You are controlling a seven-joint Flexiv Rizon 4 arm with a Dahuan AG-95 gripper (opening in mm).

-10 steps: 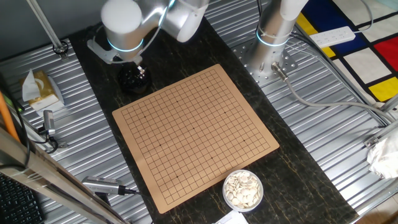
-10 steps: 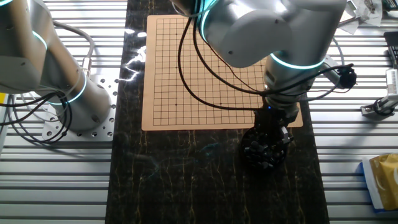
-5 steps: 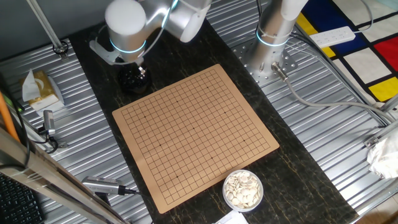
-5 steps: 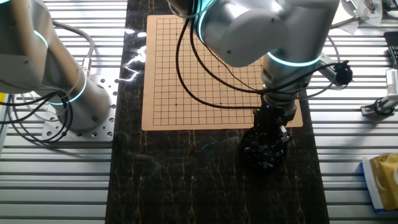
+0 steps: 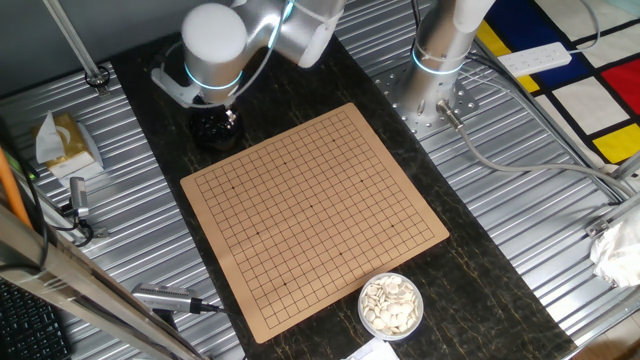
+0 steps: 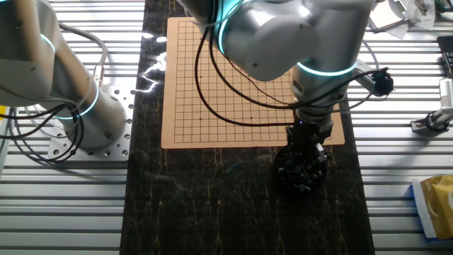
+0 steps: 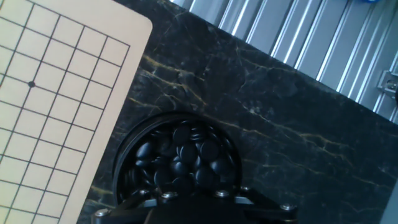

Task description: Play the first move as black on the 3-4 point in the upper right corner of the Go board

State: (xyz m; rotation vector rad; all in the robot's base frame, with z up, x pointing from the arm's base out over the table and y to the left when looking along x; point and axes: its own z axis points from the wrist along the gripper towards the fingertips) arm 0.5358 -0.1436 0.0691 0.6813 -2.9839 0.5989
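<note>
1. The pincer hangs directly over the bowl of black stones, which stands on the dark worktop just beside a corner of the Go board.
2. In the hand view the bowl fills the lower middle, heaped with glossy black stones lying against one another. The hand's body cuts off the bottom edge and the fingertips do not show.
3. I cannot tell whether the pincer is apart or together, or whether it already carries a stone: both fixed views hide the tips behind the wrist or against the dark bowl.
4. The board is bare in both fixed views, so the step in hand looks like fetching one stone, with the placing not yet done.
5. Risk at the bowl: the stones are small, slick and packed close. The fingers could nip two at once, or squeeze one on its curved edge so that it pops out and skitters over the worktop.
6. Risk at the board: the 3-4 point is an unmarked crossing near a printed star dot. Counting lines from the wrong corner, or settling on the dot, would spoil the move.
7. A bowl of white stones sits at the opposite side of the board, well apart, so mixing colours seems unlikely.
</note>
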